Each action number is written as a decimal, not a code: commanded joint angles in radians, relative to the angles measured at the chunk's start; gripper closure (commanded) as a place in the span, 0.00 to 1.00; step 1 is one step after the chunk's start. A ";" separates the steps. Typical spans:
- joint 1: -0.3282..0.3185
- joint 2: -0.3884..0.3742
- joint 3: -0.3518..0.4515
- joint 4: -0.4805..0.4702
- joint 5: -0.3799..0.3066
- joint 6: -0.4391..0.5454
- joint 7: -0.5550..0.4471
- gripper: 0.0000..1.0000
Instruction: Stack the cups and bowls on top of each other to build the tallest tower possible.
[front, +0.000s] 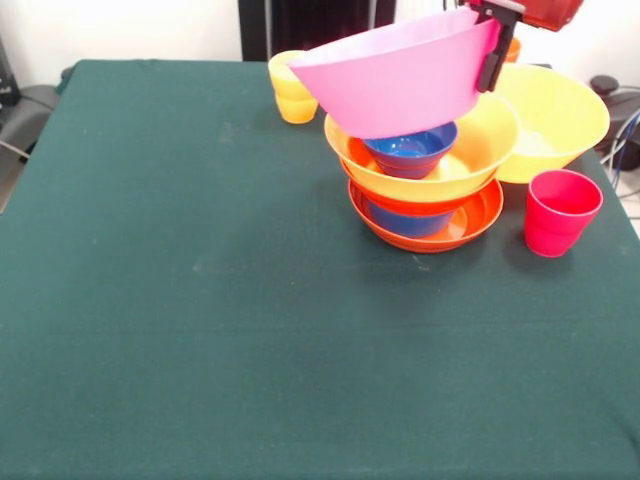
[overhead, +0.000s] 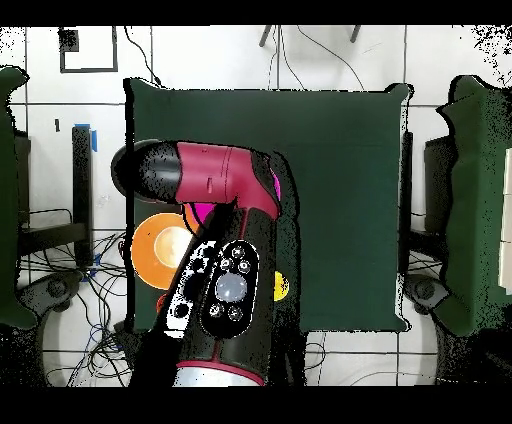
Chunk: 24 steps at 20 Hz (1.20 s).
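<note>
The pink bowl (front: 400, 85) hangs tilted in the air, its rim clamped at the upper right by the gripper (front: 489, 60), its low side just above the blue bowl (front: 410, 150) that sits in the top of the tower (front: 425, 185). The tower stands on the green table (front: 200, 300) at about two o'clock from the table's middle in the front view: a red-orange bowl (front: 440, 225) at the bottom with a second blue one inside, then a wide yellow bowl (front: 470, 150) holding the upper blue one.

To do the step well, I judge the pink bowl should be brought level and centred over the blue bowl before it goes down (a tilted drop would likely slide off that small rim), then lowered until it rests before the rim is let go.

Around the tower: a second large yellow bowl (front: 555, 120) at three o'clock, just beside it; a red cup (front: 560, 212) at four o'clock, apart; a yellow cup (front: 290, 88) at ten o'clock.

The arm (overhead: 215, 180) enters the front view at the top right; from overhead it covers the tower almost wholly, with only slivers of pink and orange showing. The dark fingers pinch the pink bowl's wall, one inside and one outside.
</note>
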 joint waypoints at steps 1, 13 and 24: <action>0.039 0.030 0.030 -0.023 0.044 0.009 0.237 1.00; 0.084 0.051 -0.009 -0.028 0.094 0.032 0.262 1.00; 0.090 0.061 -0.036 -0.031 0.092 0.042 0.241 1.00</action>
